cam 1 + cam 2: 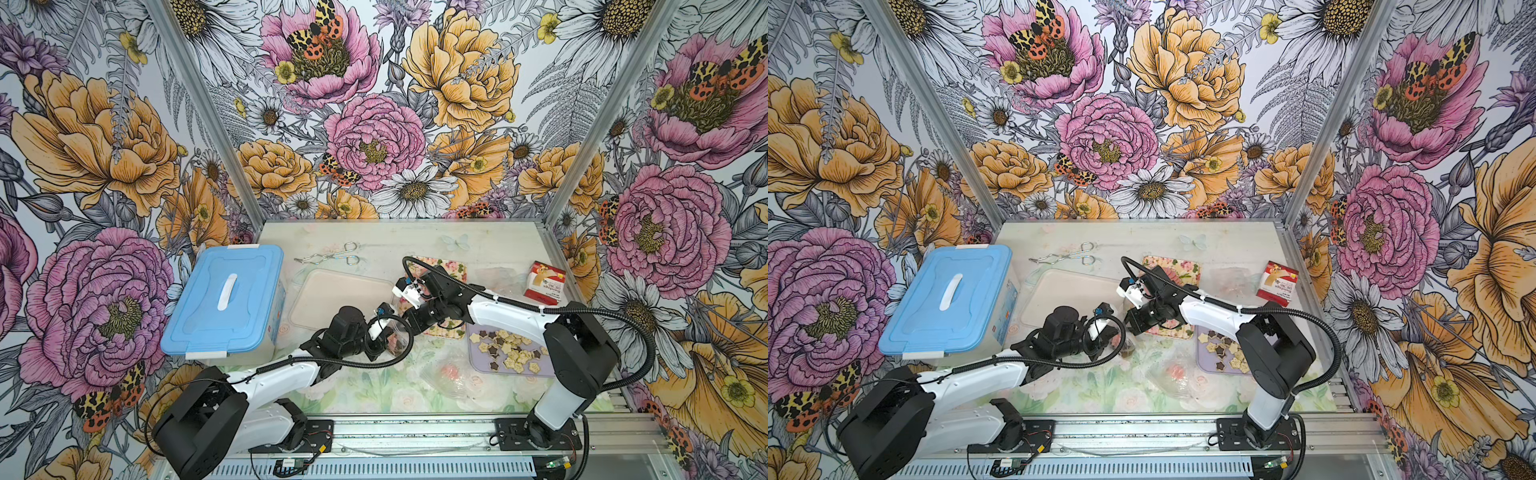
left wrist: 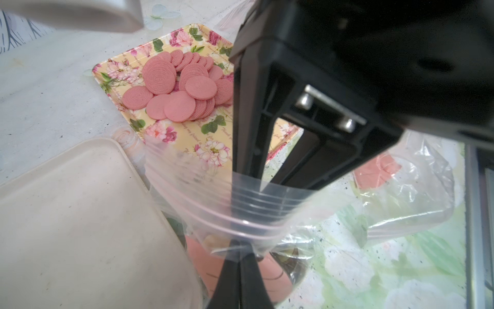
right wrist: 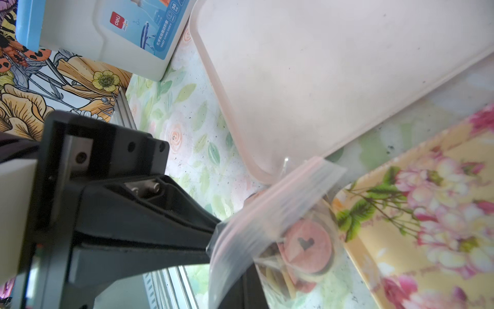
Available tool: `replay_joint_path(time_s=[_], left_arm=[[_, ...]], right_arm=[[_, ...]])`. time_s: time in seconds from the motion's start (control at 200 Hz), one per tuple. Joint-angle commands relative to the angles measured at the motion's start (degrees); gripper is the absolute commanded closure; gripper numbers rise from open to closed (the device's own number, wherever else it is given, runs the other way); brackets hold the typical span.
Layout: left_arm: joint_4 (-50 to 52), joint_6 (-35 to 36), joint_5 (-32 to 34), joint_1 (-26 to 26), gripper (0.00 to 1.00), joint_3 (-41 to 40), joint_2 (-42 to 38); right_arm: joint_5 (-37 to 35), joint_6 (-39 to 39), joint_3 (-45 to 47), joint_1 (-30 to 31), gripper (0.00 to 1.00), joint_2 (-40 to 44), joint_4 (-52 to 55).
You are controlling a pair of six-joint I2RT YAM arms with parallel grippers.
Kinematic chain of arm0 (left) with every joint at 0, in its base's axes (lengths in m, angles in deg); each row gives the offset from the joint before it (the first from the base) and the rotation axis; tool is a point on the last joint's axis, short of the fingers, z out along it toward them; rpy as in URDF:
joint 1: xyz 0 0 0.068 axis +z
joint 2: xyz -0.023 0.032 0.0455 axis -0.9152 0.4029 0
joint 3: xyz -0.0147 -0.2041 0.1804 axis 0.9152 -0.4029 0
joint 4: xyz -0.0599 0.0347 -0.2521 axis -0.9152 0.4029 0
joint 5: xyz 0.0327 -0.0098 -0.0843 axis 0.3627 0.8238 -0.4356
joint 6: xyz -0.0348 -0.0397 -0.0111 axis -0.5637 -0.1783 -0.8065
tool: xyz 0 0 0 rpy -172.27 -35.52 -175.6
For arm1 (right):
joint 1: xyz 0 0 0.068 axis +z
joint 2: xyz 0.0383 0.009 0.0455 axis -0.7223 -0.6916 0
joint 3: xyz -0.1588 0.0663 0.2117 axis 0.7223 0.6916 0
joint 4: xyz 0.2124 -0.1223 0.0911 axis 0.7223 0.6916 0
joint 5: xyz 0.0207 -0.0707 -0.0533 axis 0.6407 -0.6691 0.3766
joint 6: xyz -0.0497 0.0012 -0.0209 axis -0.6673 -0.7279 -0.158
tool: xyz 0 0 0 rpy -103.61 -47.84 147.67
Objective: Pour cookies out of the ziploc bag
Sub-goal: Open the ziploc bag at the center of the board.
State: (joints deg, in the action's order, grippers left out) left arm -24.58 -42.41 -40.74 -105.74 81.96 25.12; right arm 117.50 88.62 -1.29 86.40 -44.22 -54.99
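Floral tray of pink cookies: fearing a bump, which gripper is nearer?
Right. The right gripper grips the ziploc bag beside the floral tray; the left gripper holds the bag's other side, farther off.

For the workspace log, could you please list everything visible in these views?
storage box: one, blue lid, left side
tongs: one, metal, back
cream tray: one, empty, centre
floral tray: one, yellow-pink, right of cream tray
pink cookies: pile, on floral tray
lilac tray: one, front right
star cookies: many, beige and dark brown, on lilac tray
small box: one, red-white, far right
ziploc bag: one, clear, cookies inside, between grippers
loose bags: two, clear, front centre and back right
left gripper: black, shut on ziploc bag
right gripper: black, shut on ziploc bag
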Motion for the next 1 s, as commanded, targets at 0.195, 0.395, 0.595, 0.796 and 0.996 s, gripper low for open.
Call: replay_joint_path(time_s=[0.195, 0.395, 0.595, 0.796, 0.996], left_arm=[[-5.19, -0.7, -0.07, 0.04, 1.0, 0.01, -2.29], [-4.94, -0.7, 0.21, 0.09, 1.0, 0.09, -2.31], [-4.99, -0.7, -0.2, 0.07, 1.0, 0.02, -2.54], [-5.29, -0.95, -0.12, 0.24, 1.0, -0.13, -2.56], [-5.48, -1.33, -3.69, 1.1, 1.0, -0.39, -2.5]], right_arm=[[-4.46, 1.18, 0.96, -2.7, 1.0, 1.91, -1.31], [-5.42, 1.0, 1.99, -3.59, 1.0, 4.17, -1.35], [-2.46, 0.46, 1.93, -3.86, 0.96, 3.93, -1.39], [1.57, -1.48, 1.37, -2.78, 0.62, 2.25, -1.2], [-0.06, -2.93, 2.07, -2.07, 0.53, 2.78, -1.19]])
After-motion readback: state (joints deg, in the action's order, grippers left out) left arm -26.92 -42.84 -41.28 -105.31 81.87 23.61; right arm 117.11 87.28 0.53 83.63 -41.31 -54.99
